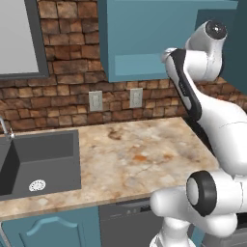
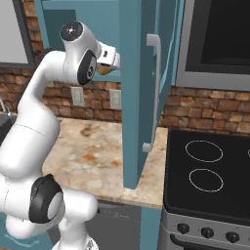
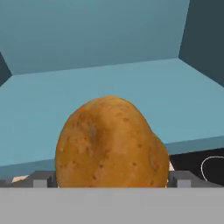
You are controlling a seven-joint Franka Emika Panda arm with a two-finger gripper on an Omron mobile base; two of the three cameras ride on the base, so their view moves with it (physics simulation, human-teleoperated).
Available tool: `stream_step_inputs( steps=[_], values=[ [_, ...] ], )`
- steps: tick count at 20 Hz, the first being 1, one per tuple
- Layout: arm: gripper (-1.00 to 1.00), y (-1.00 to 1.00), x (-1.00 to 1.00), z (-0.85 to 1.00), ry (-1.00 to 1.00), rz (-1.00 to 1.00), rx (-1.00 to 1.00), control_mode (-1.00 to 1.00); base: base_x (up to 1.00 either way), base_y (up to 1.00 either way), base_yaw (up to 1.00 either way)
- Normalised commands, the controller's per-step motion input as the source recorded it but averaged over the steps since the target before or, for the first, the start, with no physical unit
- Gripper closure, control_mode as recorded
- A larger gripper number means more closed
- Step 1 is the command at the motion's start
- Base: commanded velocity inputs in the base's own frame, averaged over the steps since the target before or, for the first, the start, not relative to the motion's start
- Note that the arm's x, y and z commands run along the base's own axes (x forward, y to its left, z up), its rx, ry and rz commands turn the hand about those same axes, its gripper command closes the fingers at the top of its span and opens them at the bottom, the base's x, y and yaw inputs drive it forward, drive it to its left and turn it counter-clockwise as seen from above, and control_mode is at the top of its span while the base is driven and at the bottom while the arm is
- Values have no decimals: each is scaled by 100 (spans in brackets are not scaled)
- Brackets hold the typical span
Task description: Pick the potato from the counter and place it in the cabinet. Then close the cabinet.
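One potato (image 3: 111,142) sits right at the hand camera, between the two dark finger tips (image 3: 41,179) of the pincer (image 3: 111,181), which stand as wide apart as they go, one on each side of it. The tips look close against its flanks, but I cannot tell whether they press it or have just let go. It sits at the front lip of the cabinet (image 3: 109,48), over the flat teal shelf (image 3: 183,100), not on the worktop (image 1: 135,154).

Judging the step as the placing, the sound way is to carry the potato further in over the shelf before parting from it, since so near the edge a round lump could roll out. Then draw the hand straight back, clear of the door (image 2: 139,97), before swinging that shut by its slim silver handle (image 2: 155,93).

Counted: one potato, one open wall cabinet with one door, one dark sink (image 1: 41,161), two wall sockets (image 1: 95,100), and two white burner rings (image 2: 204,151) and part of a third on the black stovetop (image 2: 215,171).
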Motion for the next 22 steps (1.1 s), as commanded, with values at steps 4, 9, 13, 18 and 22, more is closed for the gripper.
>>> stream_step_inputs(
  steps=[4, 9, 13, 18, 22],
  values=[
    [100, 0, 98, 0, 6, 0, 0, -100, 0, 0, 0],
    [100, 0, 92, -17, 3, 0, 0, -100, 0, 0, 0],
    [100, 0, 80, -31, 0, 0, 0, -100, 0, 0, 0],
    [-100, 0, 57, -36, -11, 0, 0, -100, 0, 0, 0],
    [-100, 0, 33, 2, -6, 0, 0, -100, 0, 0, 0]
  ],
)
